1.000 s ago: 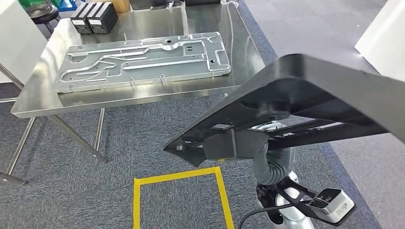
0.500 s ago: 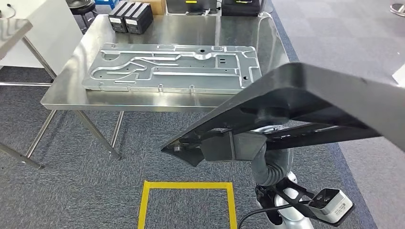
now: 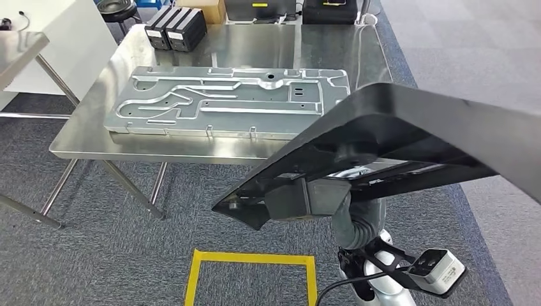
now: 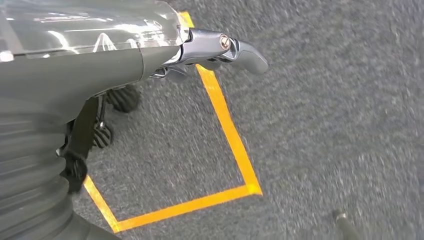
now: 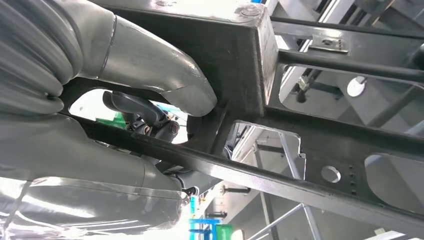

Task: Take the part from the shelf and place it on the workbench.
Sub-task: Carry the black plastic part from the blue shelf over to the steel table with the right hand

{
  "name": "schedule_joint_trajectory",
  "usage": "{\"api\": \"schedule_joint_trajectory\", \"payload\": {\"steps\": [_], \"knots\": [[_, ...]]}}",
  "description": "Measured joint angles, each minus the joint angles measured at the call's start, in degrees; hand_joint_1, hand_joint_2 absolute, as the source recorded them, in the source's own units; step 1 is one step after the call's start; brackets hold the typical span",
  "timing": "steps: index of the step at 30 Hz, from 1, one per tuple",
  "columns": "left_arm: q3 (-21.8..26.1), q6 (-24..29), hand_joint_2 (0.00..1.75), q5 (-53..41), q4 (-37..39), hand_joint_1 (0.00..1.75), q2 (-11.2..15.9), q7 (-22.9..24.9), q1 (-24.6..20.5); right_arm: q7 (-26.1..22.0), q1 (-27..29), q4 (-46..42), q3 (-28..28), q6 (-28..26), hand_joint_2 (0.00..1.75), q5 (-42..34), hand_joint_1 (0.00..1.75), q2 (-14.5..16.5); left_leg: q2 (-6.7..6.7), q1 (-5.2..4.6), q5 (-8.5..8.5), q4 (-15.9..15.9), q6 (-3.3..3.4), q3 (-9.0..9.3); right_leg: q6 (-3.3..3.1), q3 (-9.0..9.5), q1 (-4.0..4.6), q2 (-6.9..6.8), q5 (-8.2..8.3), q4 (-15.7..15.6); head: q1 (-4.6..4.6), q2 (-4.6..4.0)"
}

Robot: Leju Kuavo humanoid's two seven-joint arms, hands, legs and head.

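Note:
The part is a large black metal frame (image 3: 415, 121) with bars and cut-outs, tilted in the air in front of me. My right hand (image 3: 300, 199) grips it from below at its near left end. In the right wrist view the grey thumb (image 5: 165, 75) presses on a block of the frame (image 5: 320, 135) and dark fingers (image 5: 145, 117) curl behind a bar. The steel workbench (image 3: 268, 44) stands ahead, beyond the frame's left end. My left hand (image 4: 150, 65) hangs over the carpet and holds nothing.
A long silver machined plate (image 3: 229, 102) covers most of the workbench's front half. Two black boxes (image 3: 175, 29) sit at its far left corner. A yellow tape square (image 3: 252, 258) marks the carpet below. Another steel table (image 3: 19, 44) stands at the far left.
The whole picture has shifted: the workbench now sits more squarely ahead and lower in view, so the camera has turned. The frame stays in my right hand.

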Motion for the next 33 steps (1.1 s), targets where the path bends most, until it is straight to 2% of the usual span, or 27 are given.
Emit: {"api": "schedule_joint_trajectory", "payload": {"steps": [1, 2, 3, 4, 6, 7, 8, 10, 12, 13, 14, 16, 17, 18, 19, 21, 23, 26, 28, 29, 31, 32, 33], "knots": [[0.0, 0.0, 1.75, 0.0, 0.0, 0.0, 0.0, 0.0, 0.0, 0.0, 0.0, 0.0, 0.0, 0.0, 1.75, 0.0, 1.75, 0.1, 0.15, 0.01, -1.45, 3.1, -0.14, -2.45, -0.11, 0.4, 0.08, -0.05, -0.41, 0.0, 0.01, 0.0], [0.0, -0.1, 1.75, 0.0, 0.0, 0.0, 0.0, 0.0, 0.1, 0.0, 0.0, 0.0, 0.0, -0.1, 1.75, 0.0, 1.75, 0.1, 0.21, 0.01, -2.15, 4.2, -0.12, -3.94, -0.16, 0.87, 0.15, -0.07, -0.83, 0.0, 0.01, 0.0], [0.0, -0.1, 1.75, 0.0, 0.0, 0.0, -0.1, 0.0, 0.2, 0.0, 0.1, 0.0, 0.0, -0.1, 1.75, 0.0, 1.75, 0.1, 0.26, 0.0, -1.77, 3.5, 0.04, -4.55, -0.19, 1.42, 0.23, -0.08, -1.27, 0.0, 0.0, 0.0], [0.0, -0.2, 1.75, 0.0, 0.0, 0.0, -0.1, 0.0, 0.2, 0.0, 0.0, 0.0, 0.0, -0.1, 1.75, 0.0, 1.75, 0.1, 0.3, -0.03, 0.0, 0.9, 0.34, -4.12, -0.17, 2.03, 0.31, -0.09, -1.69, 0.0, 0.0, 0.0], [0.0, -0.3, 1.75, 0.0, 0.0, 0.0, -0.1, 0.0, 0.3, 0.0, 0.0, 0.1, 0.0, -0.2, 1.75, 0.0, 1.75, 0.1, 0.7, -0.3, 4.88, -6.5, 1.14, -1.86, 0.09, 3.12, 0.48, -0.11, -2.47, 0.0, 0.01, 0.0], [0.0, -0.4, 1.75, 0.0, 0.0, 0.0, -0.1, -0.1, 0.2, 0.0, 0.0, 0.1, 0.0, -0.2, 1.75, 0.0, 1.75, 0.1, 0.95, -0.49, 5.73, -9.0, 1.42, -1.01, 0.39, 3.49, 0.56, -0.08, -2.86, 0.0, 0.02, 0.0], [0.0, -0.5, 1.75, -0.1, 0.0, 0.0, -0.1, -0.1, 0.2, 0.0, 0.0, 0.1, 0.0, -0.3, 1.75, 0.0, 1.75, 0.1, 1.18, -0.66, 5.82, -10.4, 1.69, -0.52, 0.77, 3.84, 0.64, -0.07, -3.13, -0.1, 0.02, 0.0], [0.0, -0.6, 1.75, -0.1, 0.0, 0.0, -0.1, -0.1, 0.2, 0.0, -0.1, 0.1, 0.0, -0.3, 1.75, 0.0, 1.75, 0.1, 1.13, -0.63, 5.28, -11.0, 2.27, 0.13, 1.69, 4.34, 0.73, -0.04, -3.15, 0.3, 0.01, 0.0], [0.0, -0.6, 1.75, 0.0, 0.0, 0.0, -0.1, -0.2, 0.2, 0.0, -0.2, 0.1, 0.0, -0.3, 1.75, 0.0, 1.75, 0.1, 0.92, -0.38, 6.36, -11.5, 2.98, 1.33, 2.34, 4.35, 0.71, -0.06, -3.65, 2.2, 0.02, 0.0], [0.0, -0.6, 1.75, 0.0, 0.0, 0.0, -0.1, -0.2, 0.2, 0.0, -0.2, 0.1, 0.0, -0.3, 1.75, 0.0, 1.75, 0.1, 0.86, -0.33, 6.56, -11.5, 3.26, 1.86, 2.49, 3.49, 0.69, -0.05, -4.63, 4.2, 0.02, 0.0], [0.0, -0.6, 1.75, 0.0, 0.0, 0.0, -0.1, -0.2, 0.1, 0.0, -0.2, 0.1, -0.1, -0.3, 1.75, 0.0, 1.75, 0.1, 0.84, -0.35, 6.41, -11.5, 3.44, 2.11, 2.55, 1.83, 0.64, -0.02, -5.95, 7.2, 0.02, 0.0], [0.0, -0.6, 1.75, 0.0, 0.0, 0.0, -0.1, -0.2, 0.1, 0.0, -0.2, 0.1, -0.1, -0.3, 1.75, 0.0, 1.75, 0.1, 0.69, -0.49, 5.92, -11.5, 3.7, 2.4, 2.62, -2.84, 0.62, 0.0, -8.91, 13.8, 0.01, 0.0], [0.0, -0.6, 1.75, 0.0, 0.0, 0.0, -0.1, -0.2, 0.1, 0.0, -0.1, 0.1, -0.1, -0.3, 1.75, 0.0, 1.75, 0.1, 0.57, -0.58, 5.57, -11.5, 3.73, 2.66, 2.62, -4.66, 0.63, 0.0, -9.55, 15.5, 0.01, 0.0], [0.0, -0.6, 1.75, 0.0, 0.0, 0.0, -0.1, -0.2, 0.1, 0.0, -0.1, 0.1, -0.1, -0.3, 1.75, 0.0, 1.75, 0.1, 0.44, -0.66, 5.19, -11.5, 3.73, 3.05, 2.59, -5.57, 0.65, 0.0, -9.22, 15.4, 0.02, 0.0], [0.0, -0.6, 1.75, 0.0, 0.0, 0.0, -0.1, -0.2, 0.2, 0.0, -0.1, 0.1, -0.1, -0.3, 1.75, 0.0, 1.75, 0.1, 0.3, -0.73, 4.76, -11.5, 3.7, 3.6, 2.44, -5.47, 0.69, 0.01, -7.68, 13.3, 0.02, 0.0], [0.0, -0.6, 1.75, 0.0, 0.0, 0.0, -0.2, -0.2, 0.2, 0.0, -0.1, 0.1, -0.1, -0.4, 1.75, 0.0, 1.75, 0.1, 0.08, -0.88, 3.81, -11.5, 3.51, 4.91, 1.91, -3.77, 0.96, 0.1, -2.56, 6.4, 0.01, 0.0], [0.0, -0.6, 1.75, 0.0, 0.1, 0.0, -0.4, -0.2, 0.1, 0.0, 0.0, 0.1, -0.1, -0.7, 1.75, 0.1, 1.75, 0.1, -0.14, -0.96, 3.02, -11.7, 3.05, 5.67, 1.29, -2.54, 1.38, 0.29, 0.68, 1.7, 0.02, 0.0], [0.0, -0.6, 1.75, 0.0, 0.1, 0.0, -0.5, -0.3, 0.1, 0.0, 0.0, -0.1, 0.0, -1.1, 1.75, 0.1, 1.75, 0.0, -0.18, -1.0, 3.26, -10.9, 2.1, 6.08, 0.39, -1.22, 1.4, 0.46, 1.25, -0.2, 0.02, 0.0], [0.0, -0.6, 1.75, 0.0, 0.1, 0.0, -0.5, -0.4, 0.1, 0.0, -0.2, -0.2, 0.1, -0.9, 1.75, 0.0, 1.75, 0.0, 0.04, -0.91, 3.2, -7.7, 1.58, 4.94, -0.19, 0.35, 1.07, 0.33, 0.88, -1.1, 0.02, 0.0], [0.0, -0.5, 1.75, 0.0, 0.1, 0.0, -0.5, -0.5, 0.0, 0.0, -0.2, -0.3, 0.1, -0.7, 1.75, 0.0, 1.75, 0.1, 0.16, -0.74, 2.38, -5.0, 1.31, 3.36, -0.35, 0.96, 0.93, 0.26, 0.64, -1.3, 0.01, 0.0], [0.0, -0.4, 1.75, -0.1, 0.1, 0.0, -0.5, -0.5, 0.1, 0.0, -0.3, -0.5, 0.3, -0.3, 1.75, -0.1, 1.75, 0.1, 0.25, -0.33, -0.38, 1.2, 0.67, -0.85, -0.43, 1.73, 0.79, 0.2, -0.1, -1.4, 0.01, 0.0], [0.0, -0.3, 1.75, -0.1, 0.1, 0.0, -0.5, -0.6, 0.1, 0.0, -0.3, -0.6, 0.3, -0.2, 1.75, -0.1, 1.75, 0.2, 0.27, -0.09, -1.46, 3.2, 0.33, -2.67, -0.35, 2.14, 0.71, 0.22, -0.52, -1.4, 0.01, 0.0], [0.0, -0.3, 1.75, -0.1, 0.1, 0.0, -0.5, -0.7, 0.2, 0.0, -0.3, -0.8, 0.4, -0.2, 1.75, -0.1, 1.75, 0.2, 0.29, 0.15, -1.66, 3.6, 0.0, -3.81, -0.22, 2.64, 0.61, 0.25, -0.98, -1.4, 0.01, 0.0]]}}
